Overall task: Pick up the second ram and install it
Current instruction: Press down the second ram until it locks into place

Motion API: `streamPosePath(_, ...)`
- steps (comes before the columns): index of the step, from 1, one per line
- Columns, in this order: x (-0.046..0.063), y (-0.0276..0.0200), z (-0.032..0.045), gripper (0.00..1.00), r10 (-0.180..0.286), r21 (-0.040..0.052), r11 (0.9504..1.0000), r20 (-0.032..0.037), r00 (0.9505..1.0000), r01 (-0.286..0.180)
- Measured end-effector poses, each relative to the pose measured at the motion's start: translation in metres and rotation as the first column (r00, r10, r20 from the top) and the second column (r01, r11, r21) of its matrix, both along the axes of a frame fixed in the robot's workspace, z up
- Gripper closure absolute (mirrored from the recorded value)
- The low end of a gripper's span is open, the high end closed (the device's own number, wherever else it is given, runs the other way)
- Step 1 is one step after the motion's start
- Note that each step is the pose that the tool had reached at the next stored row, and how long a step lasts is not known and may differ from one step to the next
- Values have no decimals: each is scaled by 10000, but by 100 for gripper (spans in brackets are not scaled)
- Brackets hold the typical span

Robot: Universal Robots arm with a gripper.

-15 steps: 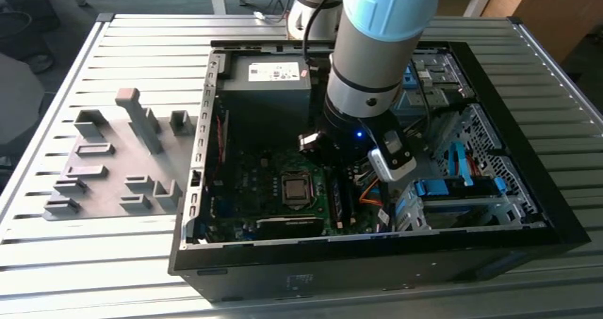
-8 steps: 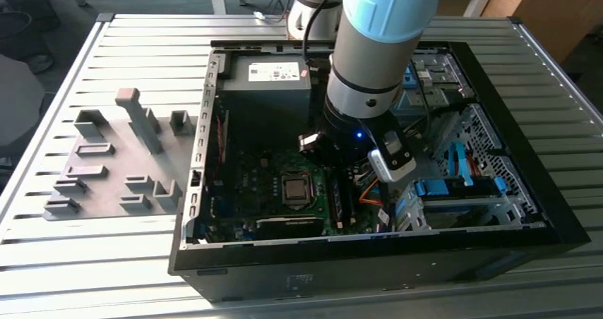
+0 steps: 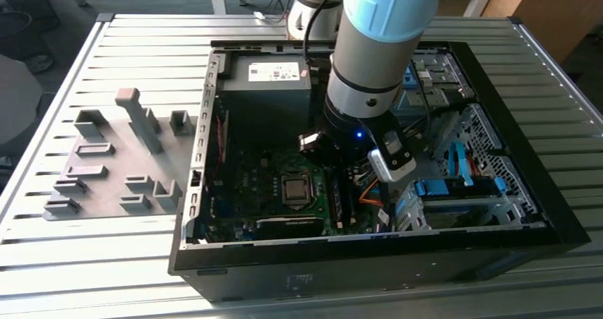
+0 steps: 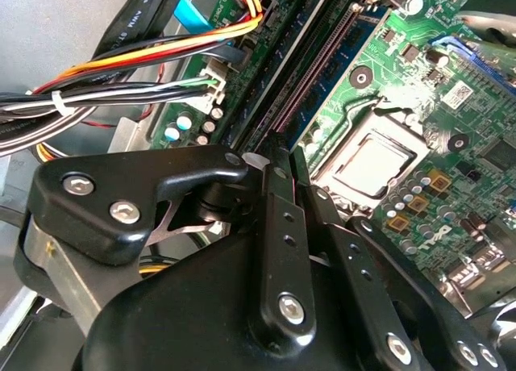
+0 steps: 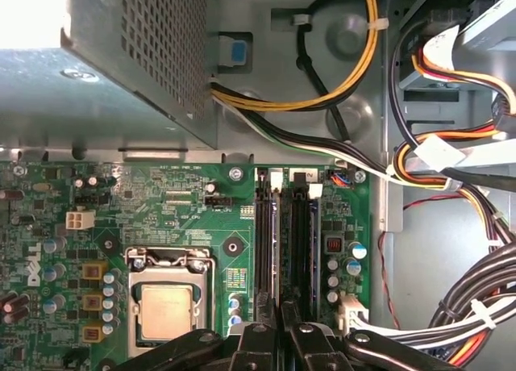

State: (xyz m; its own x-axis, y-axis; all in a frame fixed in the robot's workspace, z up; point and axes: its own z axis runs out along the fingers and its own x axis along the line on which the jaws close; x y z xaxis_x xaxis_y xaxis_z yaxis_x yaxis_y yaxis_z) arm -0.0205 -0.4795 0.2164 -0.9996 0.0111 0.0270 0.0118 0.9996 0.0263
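black gripper (image 5: 278,327) over slots (image 5: 282,234) — ram hidden

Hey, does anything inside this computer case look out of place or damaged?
Nothing looks broken or spilled. One oddity: the processor sits bare in its socket on the motherboard, with no cooler over it.

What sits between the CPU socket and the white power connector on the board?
In the first wrist view, the two memory slots run between the CPU socket and the white connector.
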Motion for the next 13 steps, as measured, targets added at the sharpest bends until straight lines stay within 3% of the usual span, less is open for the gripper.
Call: streamPosePath(13, 3, 0, -31, 86, -48, -13, 10000, 0, 10000, 48)
